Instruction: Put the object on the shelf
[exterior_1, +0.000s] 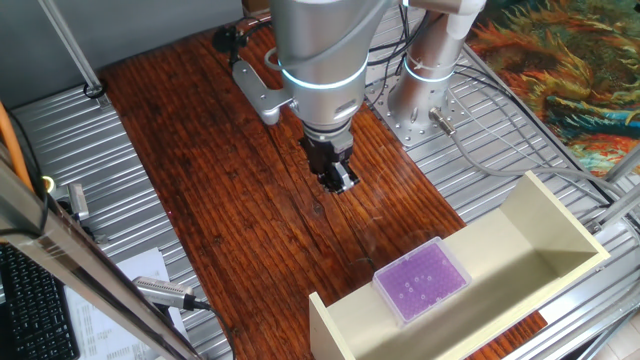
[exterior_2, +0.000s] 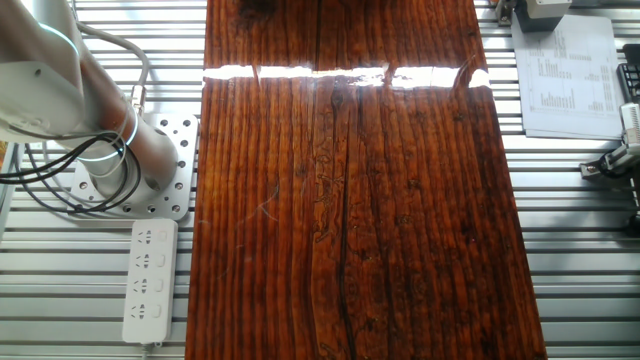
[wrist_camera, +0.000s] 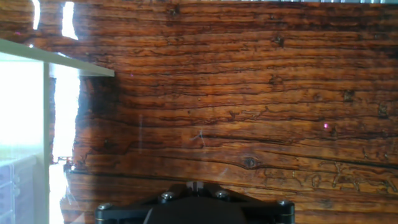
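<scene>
Purple box (exterior_1: 422, 280) lies flat inside the cream shelf (exterior_1: 560, 235), near its open front edge. I see my gripper (exterior_1: 340, 180) well apart over bare wooden tabletop (exterior_1: 230, 190); fingers' spacing unclear.

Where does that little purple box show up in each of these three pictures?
One fixed view: the purple box lies lower right, on the near edge of the cream shelf.
The other fixed view: not in it; only wood and the arm's base show.
Hand view: part of the purple box shows at the lower left edge; the shelf fills the left edge, overexposed.
Shared landmark: the dark red wooden tabletop.
</scene>
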